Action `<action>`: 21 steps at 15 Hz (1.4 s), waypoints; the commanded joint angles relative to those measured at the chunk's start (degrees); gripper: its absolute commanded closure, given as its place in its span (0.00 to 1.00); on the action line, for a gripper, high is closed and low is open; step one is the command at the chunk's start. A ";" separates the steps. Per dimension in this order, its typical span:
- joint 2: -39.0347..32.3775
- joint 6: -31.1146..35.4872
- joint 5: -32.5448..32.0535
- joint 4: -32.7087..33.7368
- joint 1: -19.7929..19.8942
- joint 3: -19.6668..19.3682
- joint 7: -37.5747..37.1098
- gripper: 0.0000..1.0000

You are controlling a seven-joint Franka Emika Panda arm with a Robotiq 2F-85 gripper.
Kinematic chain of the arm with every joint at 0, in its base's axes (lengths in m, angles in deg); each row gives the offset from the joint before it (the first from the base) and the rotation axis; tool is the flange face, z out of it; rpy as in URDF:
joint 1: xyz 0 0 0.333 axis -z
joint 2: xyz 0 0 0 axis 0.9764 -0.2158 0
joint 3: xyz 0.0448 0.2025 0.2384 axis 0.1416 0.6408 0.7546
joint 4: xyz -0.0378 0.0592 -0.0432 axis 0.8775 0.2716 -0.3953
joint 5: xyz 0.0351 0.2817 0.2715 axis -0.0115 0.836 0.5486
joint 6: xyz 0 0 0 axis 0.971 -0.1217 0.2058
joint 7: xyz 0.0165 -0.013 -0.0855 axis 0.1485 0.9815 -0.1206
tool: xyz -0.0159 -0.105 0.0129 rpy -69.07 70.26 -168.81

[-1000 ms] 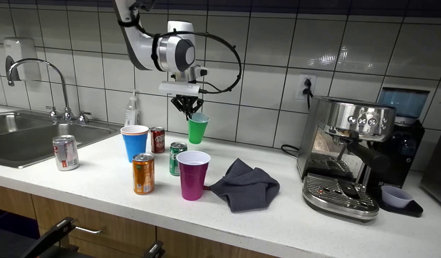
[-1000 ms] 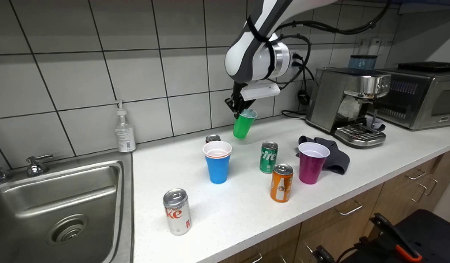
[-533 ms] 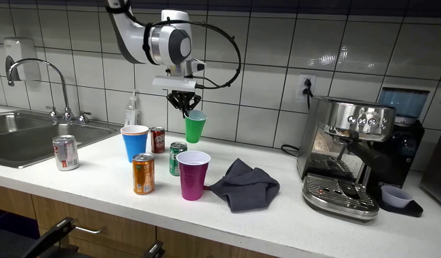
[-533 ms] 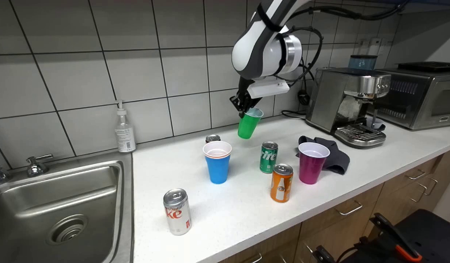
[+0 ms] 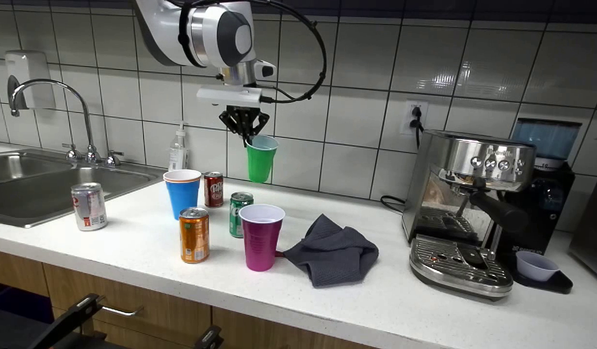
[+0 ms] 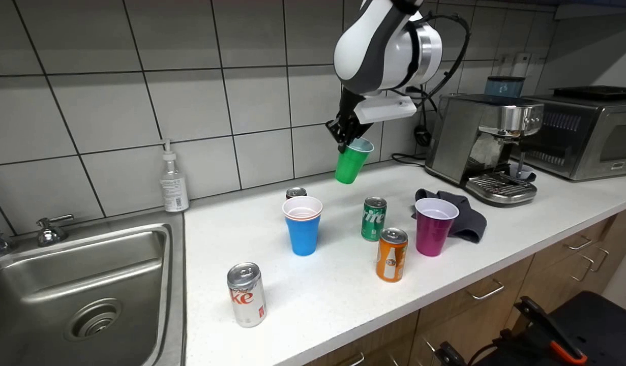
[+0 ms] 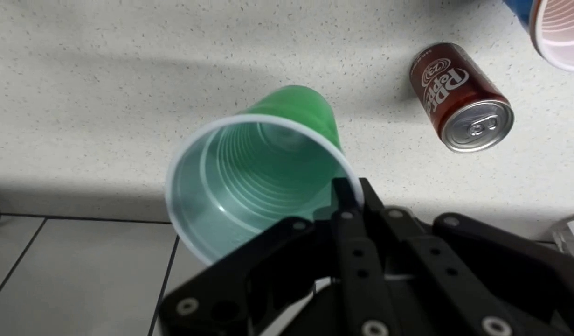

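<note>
My gripper [image 5: 247, 141] is shut on the rim of a green plastic cup [image 5: 261, 162], one finger inside and one outside. The cup hangs slightly tilted above the counter near the tiled wall; its open mouth faces the camera in the wrist view [image 7: 296, 105]. The gripper [image 7: 354, 186] covers part of the rim there. A red Dr Pepper can [image 7: 454, 91] stands beside and below it. A stack of cups, blue outside [image 5: 182, 196], stands near that can. A green can [image 6: 374, 221], an orange can [image 6: 392, 259] and a magenta cup [image 6: 434, 231] stand upright farther forward.
A silver can [image 5: 88, 207] stands near the sink [image 6: 175, 284]. A dark grey cloth [image 5: 334, 254] lies crumpled beside the magenta cup. A coffee machine [image 5: 482, 167] stands along the counter. A soap bottle [image 6: 174, 188] stands by the wall. The tiled wall [image 5: 356, 121] is behind the arm.
The gripper has risen with the green cup, shifting slightly left in an exterior view and right in an exterior view. The cup hangs higher above the counter. The other objects have not moved.
</note>
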 commanded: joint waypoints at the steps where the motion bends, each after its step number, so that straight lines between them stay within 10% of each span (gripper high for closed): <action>1: 4.89 0.22 0.40 -3.96 0.26 0.82 1.78 0.99; 21: 8.47 -14.77 2.28 -0.24 -3.37 3.50 2.97 0.99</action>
